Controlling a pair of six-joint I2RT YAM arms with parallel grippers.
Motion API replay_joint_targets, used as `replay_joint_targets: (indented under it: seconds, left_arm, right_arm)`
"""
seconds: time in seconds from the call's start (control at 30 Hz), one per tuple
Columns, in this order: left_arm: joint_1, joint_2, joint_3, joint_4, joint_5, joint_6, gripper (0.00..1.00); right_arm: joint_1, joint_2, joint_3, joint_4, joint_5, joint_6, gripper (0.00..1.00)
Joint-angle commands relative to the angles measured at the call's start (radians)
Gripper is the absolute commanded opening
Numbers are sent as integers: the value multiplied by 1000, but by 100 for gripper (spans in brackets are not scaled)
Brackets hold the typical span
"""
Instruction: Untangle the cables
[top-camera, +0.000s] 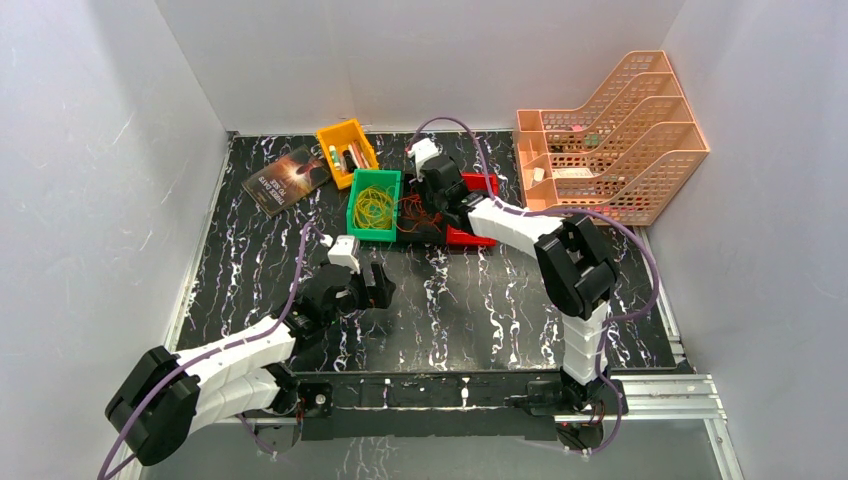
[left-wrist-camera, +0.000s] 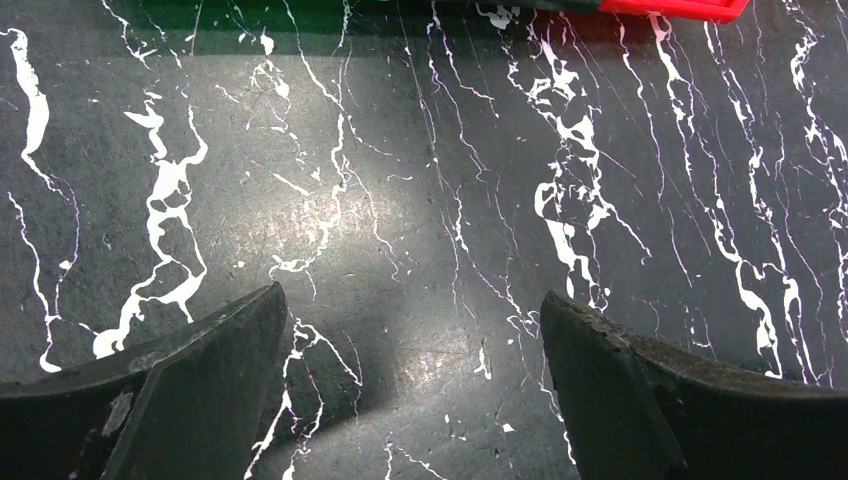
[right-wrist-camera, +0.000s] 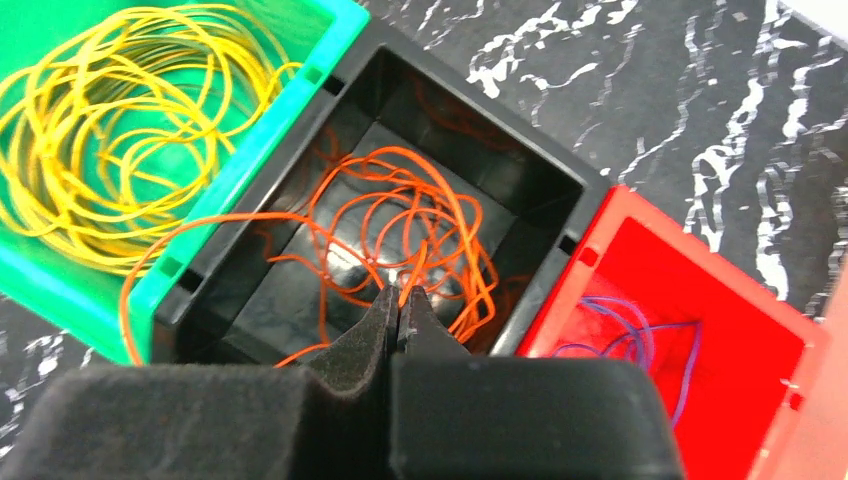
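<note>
While we seemingly sort orange cables (right-wrist-camera: 392, 205) into the black bin (right-wrist-camera: 545, 170), right gripper (right-wrist-camera: 400, 295) closed, left gripper (left-wrist-camera: 410, 295) open, the next move should tuck in the overhanging strand (right-wrist-camera: 128, 300).

White ribbed shell links and bulky black joint housings on left arm (top-camera: 235, 356); right arm (top-camera: 510, 225) same white-and-black build. Thick purple cord (top-camera: 297, 270) along left arm, second purple cord (top-camera: 452, 119) along right arm. Small white camera block (top-camera: 343, 250) on left wrist, matching white block (top-camera: 425, 152) on right wrist. Left gripper (left-wrist-camera: 412, 300): two dark wedge fingers, edges scuffed. Right gripper (right-wrist-camera: 400, 300): black, matte, grainy fingers tapering to points.
</note>
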Motion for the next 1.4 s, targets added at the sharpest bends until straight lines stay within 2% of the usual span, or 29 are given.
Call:
replay_joint_targets:
  seconds: [0.0, 0.2, 0.5, 0.8, 1.03, 1.37]
  left_arm:
    - [-2, 0, 25, -11, -15, 13, 99]
    - [-2, 36, 45, -12, -5, 15, 98]
    - [-2, 36, 43, -15, -9, 13, 98]
    - [-2, 59, 49, -17, -3, 14, 98]
    - [-1, 43, 47, -31, -12, 10, 98]
    - [-2, 42, 60, -56, -18, 15, 98]
  right_arm:
    - [18, 9, 79, 13, 204, -110, 0]
    - [21, 2, 78, 27, 337, -183, 0]
    - [20, 13, 99, 34, 366, -227, 0]
    - [37, 20, 118, -13, 129, -201, 0]
    - [28, 55, 142, -34, -48, -86, 0]
    - [3, 148, 173, -69, -115, -13, 0]
